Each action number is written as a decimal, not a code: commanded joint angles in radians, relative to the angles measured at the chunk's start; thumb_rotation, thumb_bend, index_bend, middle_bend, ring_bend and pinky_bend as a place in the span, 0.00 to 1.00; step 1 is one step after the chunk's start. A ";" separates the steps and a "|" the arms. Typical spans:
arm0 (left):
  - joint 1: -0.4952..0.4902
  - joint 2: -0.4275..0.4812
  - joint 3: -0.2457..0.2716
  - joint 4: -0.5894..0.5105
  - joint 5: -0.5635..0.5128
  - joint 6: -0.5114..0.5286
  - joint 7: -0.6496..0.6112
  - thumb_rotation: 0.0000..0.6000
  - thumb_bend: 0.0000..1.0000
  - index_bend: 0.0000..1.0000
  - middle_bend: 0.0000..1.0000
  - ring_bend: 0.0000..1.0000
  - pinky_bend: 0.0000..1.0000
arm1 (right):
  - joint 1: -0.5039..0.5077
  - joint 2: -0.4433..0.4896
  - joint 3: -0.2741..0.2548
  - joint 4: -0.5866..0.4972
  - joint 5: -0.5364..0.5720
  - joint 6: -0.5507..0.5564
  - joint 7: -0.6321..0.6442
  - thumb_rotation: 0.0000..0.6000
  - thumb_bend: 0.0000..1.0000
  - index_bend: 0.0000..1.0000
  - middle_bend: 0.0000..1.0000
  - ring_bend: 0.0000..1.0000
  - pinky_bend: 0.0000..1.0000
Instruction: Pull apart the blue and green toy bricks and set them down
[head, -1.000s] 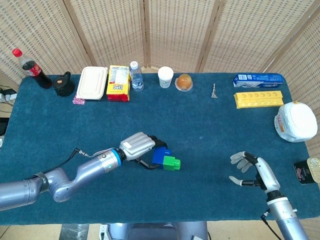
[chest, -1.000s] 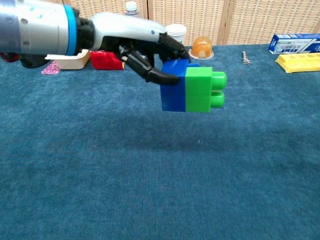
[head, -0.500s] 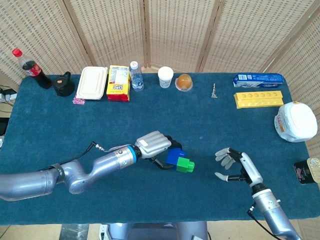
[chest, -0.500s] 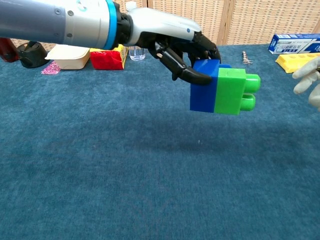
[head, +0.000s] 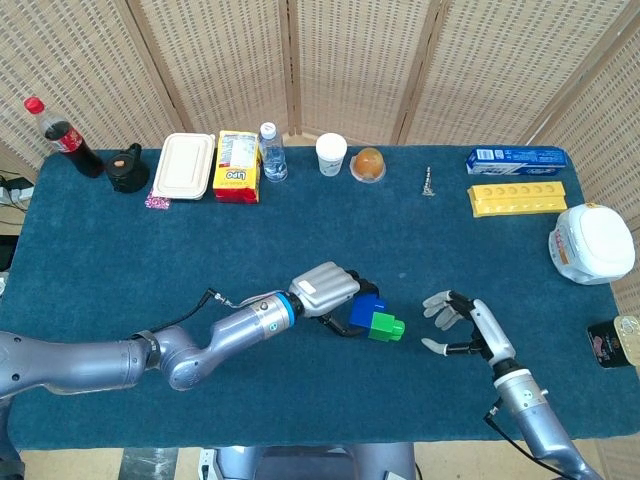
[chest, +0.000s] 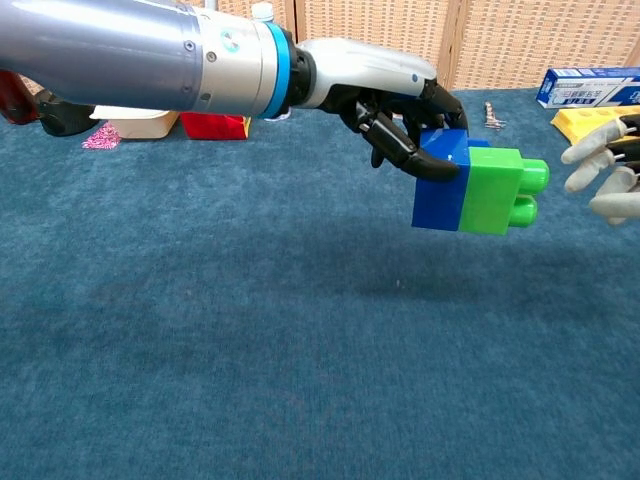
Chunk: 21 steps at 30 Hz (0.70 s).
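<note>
My left hand grips the blue brick, holding it above the blue cloth. The green brick is still joined to the blue one and sticks out to the right, studs pointing toward my right hand. My right hand hovers open a short way to the right of the green brick, fingers spread toward it, not touching it. In the chest view only its fingertips show at the right edge.
Along the table's far edge stand a cola bottle, white lunch box, yellow-red packet, water bottle, paper cup, orange in a cup. A yellow tray, blue box and white bowl sit right.
My left hand has carried the joined bricks further to the right. My right hand has moved left toward them, closing the gap.
</note>
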 joint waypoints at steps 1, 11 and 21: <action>-0.017 -0.013 0.010 0.006 -0.034 0.018 0.021 0.50 0.49 0.53 0.36 0.31 0.45 | 0.003 -0.002 0.000 -0.003 0.005 -0.003 -0.008 1.00 0.21 0.37 0.44 0.50 0.46; -0.053 -0.072 0.021 0.036 -0.138 0.068 0.058 0.50 0.49 0.53 0.36 0.31 0.45 | 0.027 -0.038 0.013 0.011 0.061 -0.022 -0.084 1.00 0.21 0.37 0.43 0.50 0.45; -0.082 -0.107 0.022 0.047 -0.202 0.090 0.079 0.48 0.49 0.53 0.36 0.31 0.45 | 0.043 -0.071 0.029 0.029 0.115 -0.029 -0.143 1.00 0.21 0.37 0.44 0.50 0.45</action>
